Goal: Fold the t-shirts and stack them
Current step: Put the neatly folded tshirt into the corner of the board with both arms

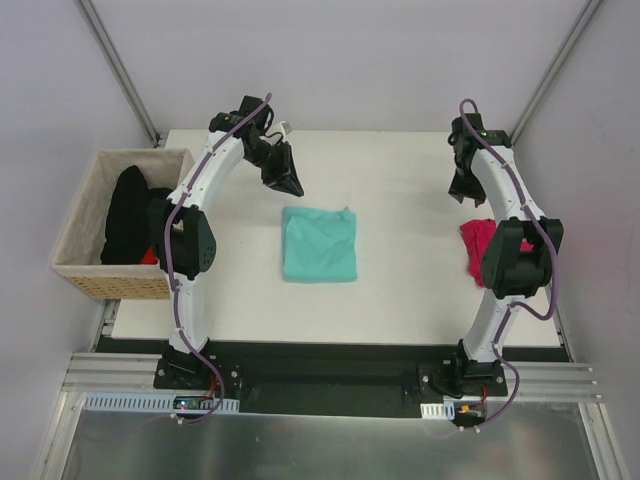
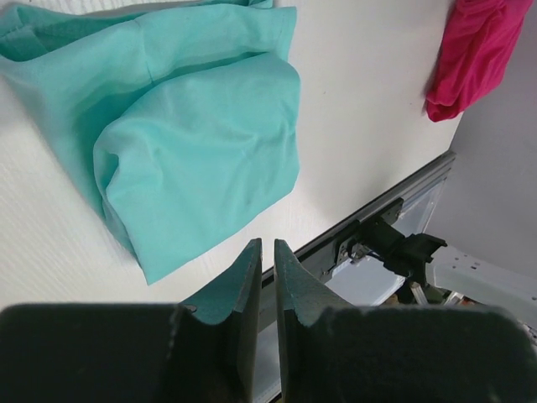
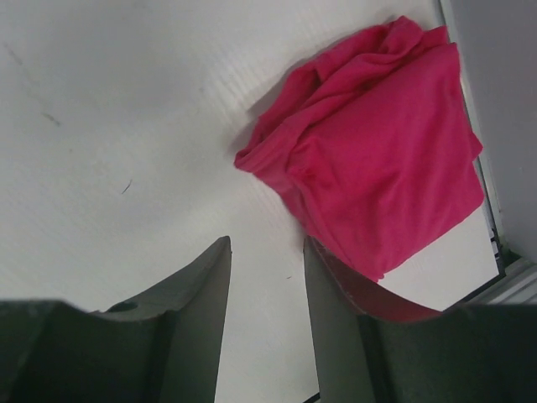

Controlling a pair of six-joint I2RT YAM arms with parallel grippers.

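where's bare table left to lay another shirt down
Widest bare patch: between the teal t-shirt and the pink t-shirt. Also bare: the near strip in front of the teal one, and the far strip between the left hand and right hand. Crowded: the right edge, with pink cloth under the right arm, and the left edge beside the basket.

I see the teal t-shirt [image 1: 319, 243] folded flat, squarish, at the centre of the table [image 1: 410, 190]; the pink t-shirt [image 1: 474, 243] lies bunched at its right edge.
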